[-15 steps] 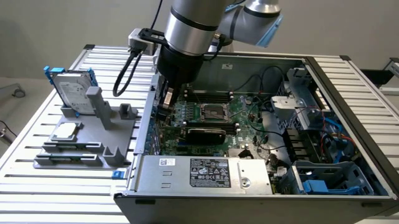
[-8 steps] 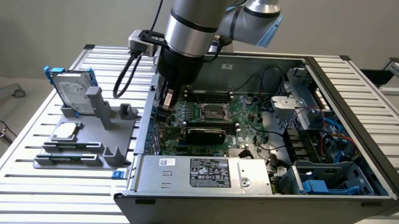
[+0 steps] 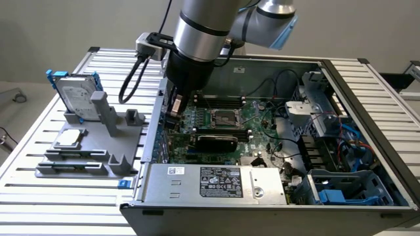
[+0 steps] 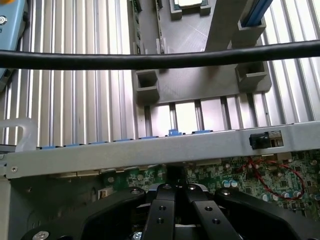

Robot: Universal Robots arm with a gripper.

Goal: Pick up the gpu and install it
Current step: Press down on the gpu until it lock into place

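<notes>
With its fingers pressed together and nothing between them, the gripper (image 4: 176, 197) hangs just inside the open computer case (image 3: 347, 83), by the wall on the exterior view's left, over the green motherboard (image 3: 259, 142). Beside it, further into the case, the gpu (image 3: 217, 142) sits on that board, black shroud showing, below the processor socket (image 3: 223, 117). Outside on the slatted table (image 3: 39, 196), a grey parts holder (image 3: 85, 147) carries the hard drive (image 3: 75, 96) and a small silver chip (image 3: 70, 138).
</notes>
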